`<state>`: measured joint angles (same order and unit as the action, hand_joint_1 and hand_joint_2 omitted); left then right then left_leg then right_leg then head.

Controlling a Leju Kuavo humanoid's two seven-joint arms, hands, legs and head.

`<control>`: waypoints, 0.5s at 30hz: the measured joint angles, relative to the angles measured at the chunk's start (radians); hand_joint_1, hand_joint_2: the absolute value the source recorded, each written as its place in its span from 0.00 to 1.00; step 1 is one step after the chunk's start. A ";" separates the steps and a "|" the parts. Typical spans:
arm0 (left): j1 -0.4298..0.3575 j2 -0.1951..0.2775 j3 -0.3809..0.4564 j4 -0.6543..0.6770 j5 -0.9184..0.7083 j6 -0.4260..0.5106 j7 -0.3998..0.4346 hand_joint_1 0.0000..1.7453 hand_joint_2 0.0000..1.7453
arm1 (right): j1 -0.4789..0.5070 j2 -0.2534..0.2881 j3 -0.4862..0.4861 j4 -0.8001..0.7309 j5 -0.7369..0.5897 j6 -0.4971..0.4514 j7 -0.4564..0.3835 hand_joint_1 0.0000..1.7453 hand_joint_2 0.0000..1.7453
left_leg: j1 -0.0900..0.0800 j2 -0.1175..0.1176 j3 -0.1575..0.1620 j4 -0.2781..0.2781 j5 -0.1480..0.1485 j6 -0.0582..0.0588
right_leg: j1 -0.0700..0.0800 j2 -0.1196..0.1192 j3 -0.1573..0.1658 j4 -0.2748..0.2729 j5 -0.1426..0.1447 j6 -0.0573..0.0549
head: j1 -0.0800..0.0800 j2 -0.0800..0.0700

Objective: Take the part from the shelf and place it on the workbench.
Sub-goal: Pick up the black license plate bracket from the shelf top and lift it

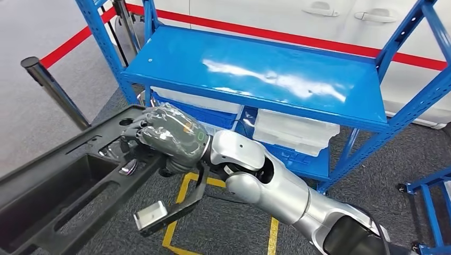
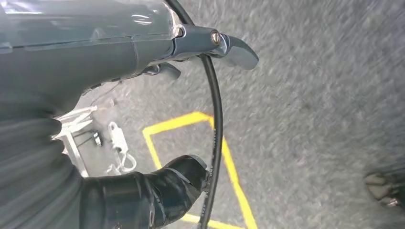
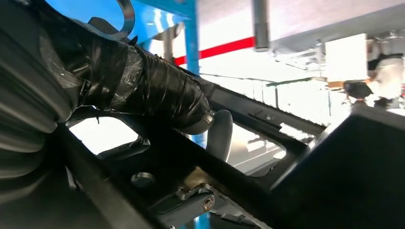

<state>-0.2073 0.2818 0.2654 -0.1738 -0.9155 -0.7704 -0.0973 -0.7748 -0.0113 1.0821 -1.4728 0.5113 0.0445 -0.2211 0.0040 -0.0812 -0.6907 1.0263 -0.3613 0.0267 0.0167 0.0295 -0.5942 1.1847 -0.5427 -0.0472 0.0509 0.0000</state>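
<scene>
The part is a long black plastic panel with openings and metal clips, lying across the lower left of the head view, clear of the blue shelf. My right hand, wrapped in clear film, grips one of its bars from the side. In the right wrist view its taped fingers curl over the panel's edge. In the left wrist view my left hand shows a dark taped finger below a grey piece with a metal clip; whether it holds anything is unclear.
The shelf's top board is bare; white and blue plastic crates lie on its lower level. A metal stanchion stands at the left. Yellow floor tape marks the grey carpet below the part. A black cable hangs past my left hand.
</scene>
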 joint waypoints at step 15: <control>-0.074 -0.011 -0.246 -0.075 0.181 0.005 0.056 0.00 1.00 | -0.039 0.052 -0.002 0.149 0.025 -0.024 0.000 1.00 1.00 | 0.055 0.113 0.017 0.181 -0.070 -0.116 | -0.020 -0.117 -0.045 -0.156 0.134 0.009 | 0.000 0.000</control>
<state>-0.2817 0.2706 0.0198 -0.2489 -0.7349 -0.7658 -0.0409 -0.8137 0.0406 1.0799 -1.3240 0.5361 0.0207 -0.2215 0.0587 0.0317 -0.6736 1.2078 -0.4311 -0.0890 -0.0031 -0.0879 -0.6395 1.0288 -0.4090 -0.0383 0.0513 0.0000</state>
